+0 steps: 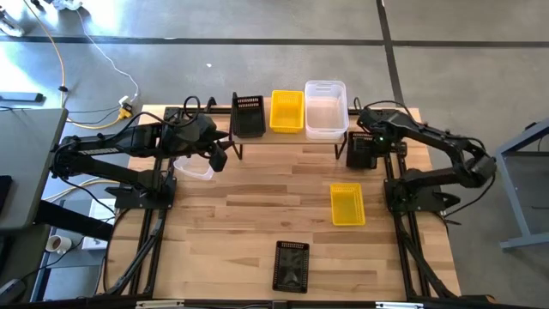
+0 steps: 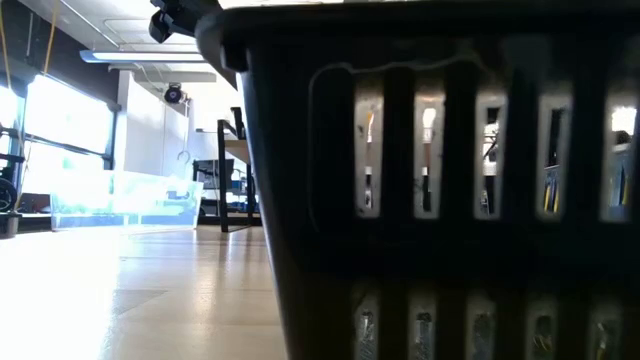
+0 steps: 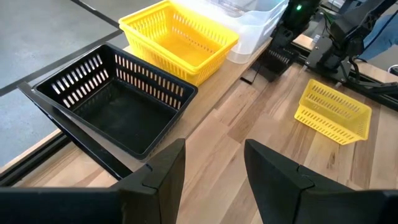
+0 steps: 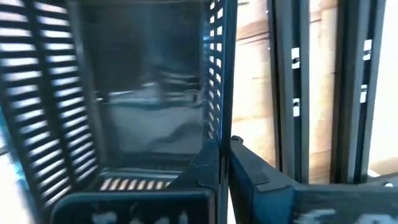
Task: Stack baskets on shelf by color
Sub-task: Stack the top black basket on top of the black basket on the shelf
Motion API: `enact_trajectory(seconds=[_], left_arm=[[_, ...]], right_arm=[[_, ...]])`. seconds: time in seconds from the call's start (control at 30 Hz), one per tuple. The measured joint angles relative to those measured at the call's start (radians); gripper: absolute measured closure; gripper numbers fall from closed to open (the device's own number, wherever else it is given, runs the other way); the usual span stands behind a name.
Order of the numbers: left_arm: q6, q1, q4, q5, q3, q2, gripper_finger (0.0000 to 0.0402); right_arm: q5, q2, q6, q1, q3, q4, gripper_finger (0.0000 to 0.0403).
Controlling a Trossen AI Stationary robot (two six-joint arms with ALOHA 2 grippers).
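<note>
I note a black mesh basket point(image 2: 440, 180) filling the low view, standing near the bench's point(image 1: 257, 215) front edge. The right gripper point(image 4: 225, 155) has its jaws clamped on the wall of another black mesh basket point(image 1: 361, 151) beside the shelf's point(image 1: 283, 137) right end. The left gripper point(image 3: 214, 174) hovers off the shelf's left end, jaws apart. On the shelf: black basket point(image 1: 248, 115), yellow basket point(image 1: 287, 111), clear basket point(image 1: 326, 109). A second yellow basket point(image 1: 346, 204) lies towards the bench's right edge.
</note>
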Motion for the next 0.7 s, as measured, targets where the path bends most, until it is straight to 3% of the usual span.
enact_trajectory(seconds=[0.7], left_arm=[[0.000, -0.002, -0.004, 0.033, 0.000, 0.000, 0.0247]], right_arm=[[0.182, -0.509, 0.285, 0.183, 0.001, -0.114, 0.0402]])
